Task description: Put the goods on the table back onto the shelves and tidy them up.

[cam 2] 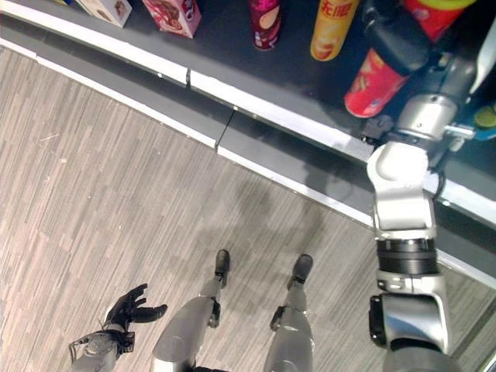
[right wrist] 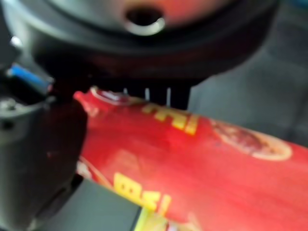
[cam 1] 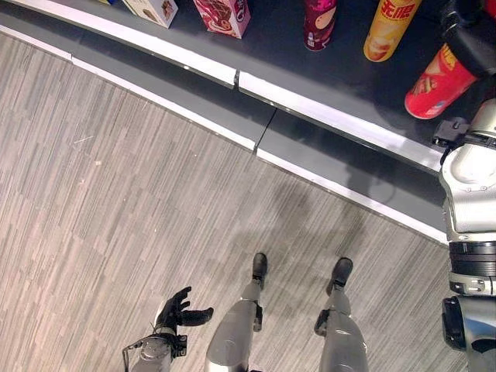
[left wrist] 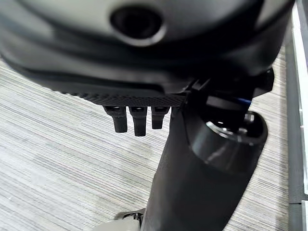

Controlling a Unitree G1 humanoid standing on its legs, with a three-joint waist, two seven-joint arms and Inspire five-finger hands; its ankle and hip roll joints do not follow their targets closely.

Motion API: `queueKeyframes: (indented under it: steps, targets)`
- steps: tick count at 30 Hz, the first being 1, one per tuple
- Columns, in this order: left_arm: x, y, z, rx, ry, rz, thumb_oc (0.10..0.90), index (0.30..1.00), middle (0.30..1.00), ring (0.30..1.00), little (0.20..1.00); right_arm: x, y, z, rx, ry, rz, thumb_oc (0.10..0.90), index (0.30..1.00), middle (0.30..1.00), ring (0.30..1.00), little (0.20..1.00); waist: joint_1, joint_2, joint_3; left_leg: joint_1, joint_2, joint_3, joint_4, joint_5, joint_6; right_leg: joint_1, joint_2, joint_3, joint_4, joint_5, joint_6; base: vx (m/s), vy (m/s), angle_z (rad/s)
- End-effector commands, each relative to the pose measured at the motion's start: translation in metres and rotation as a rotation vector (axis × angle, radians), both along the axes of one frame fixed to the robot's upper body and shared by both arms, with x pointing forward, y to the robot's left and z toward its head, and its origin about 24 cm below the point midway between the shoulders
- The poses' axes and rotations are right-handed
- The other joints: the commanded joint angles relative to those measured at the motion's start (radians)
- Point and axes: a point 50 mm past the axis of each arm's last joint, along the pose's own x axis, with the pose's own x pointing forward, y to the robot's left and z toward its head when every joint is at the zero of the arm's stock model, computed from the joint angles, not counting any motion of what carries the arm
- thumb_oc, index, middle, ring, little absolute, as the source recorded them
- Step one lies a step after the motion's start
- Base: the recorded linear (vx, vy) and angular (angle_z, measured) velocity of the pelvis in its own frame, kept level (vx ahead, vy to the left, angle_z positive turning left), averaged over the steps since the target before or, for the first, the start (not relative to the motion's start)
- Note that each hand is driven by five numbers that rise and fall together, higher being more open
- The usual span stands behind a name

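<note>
Right hand [cam 2: 397, 40] up at dark shelf [cam 1: 263, 46], fingers curled round red crisp tube [cam 1: 438, 85], tube tilted, base near shelf surface; contact with shelf cannot tell. Wrist view confirms red tube clamped against palm. Just beside on shelf: yellow crisp tube [cam 1: 390, 27] upright, maroon crisp tube [cam 1: 319, 23] upright, pink snack box [cam 1: 222, 15], white box [cam 1: 153, 9] further along. Left hand [cam 1: 180, 310] low over grey plank floor [cam 1: 116, 201], fingers relaxed, spread, holding nothing.

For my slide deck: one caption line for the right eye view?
Right hand grips a tilted red can over the dark shelf; left hand hangs open above the floor.
</note>
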Motion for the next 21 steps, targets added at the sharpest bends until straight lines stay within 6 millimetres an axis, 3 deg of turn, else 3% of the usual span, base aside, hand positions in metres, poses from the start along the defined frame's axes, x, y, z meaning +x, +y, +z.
queueKeyframes:
  steps: [1,6,11,21]
  targets:
    - [-0.028,0.039,-0.001,0.139,0.065,0.042,0.8,0.9,0.9,0.9,0.9,-0.035,0.006,0.057,-0.114,-0.296,-0.083,0.4,0.3,0.3,0.3,0.3,-0.005,-0.012,-0.059,-0.032,0.013,-0.011,0.006,-0.009,-0.016,-0.056,-0.054,0.054,0.185,-0.157,0.064,0.0,-0.044,0.09]
    - [-0.021,0.036,0.003,0.135,0.03,0.042,0.8,0.9,0.9,0.9,0.9,-0.025,0.0,0.057,-0.099,-0.26,-0.154,0.4,0.3,0.3,0.3,0.3,0.005,0.01,-0.042,-0.043,0.014,-0.016,0.003,-0.004,-0.018,-0.076,-0.055,0.052,0.199,-0.165,0.064,-0.01,-0.028,0.02]
    - [-0.012,0.029,0.007,0.123,-0.012,0.017,0.8,0.9,0.9,0.9,0.9,-0.028,-0.016,0.077,-0.079,-0.302,-0.259,0.4,0.3,0.3,0.3,0.3,0.014,0.037,-0.03,-0.072,0.013,-0.022,-0.002,0.002,-0.027,-0.111,-0.054,0.05,0.213,-0.174,0.067,0.0,-0.036,-0.01]
    - [-0.008,0.019,0.008,0.105,-0.032,0.0,0.8,0.9,0.9,0.9,0.9,-0.039,-0.037,0.08,0.067,-0.391,-0.287,0.4,0.3,0.3,0.3,0.3,0.021,0.052,-0.029,-0.091,0.007,-0.038,-0.006,0.002,-0.027,-0.141,-0.057,0.049,0.231,-0.182,0.07,0.01,-0.011,0.01]
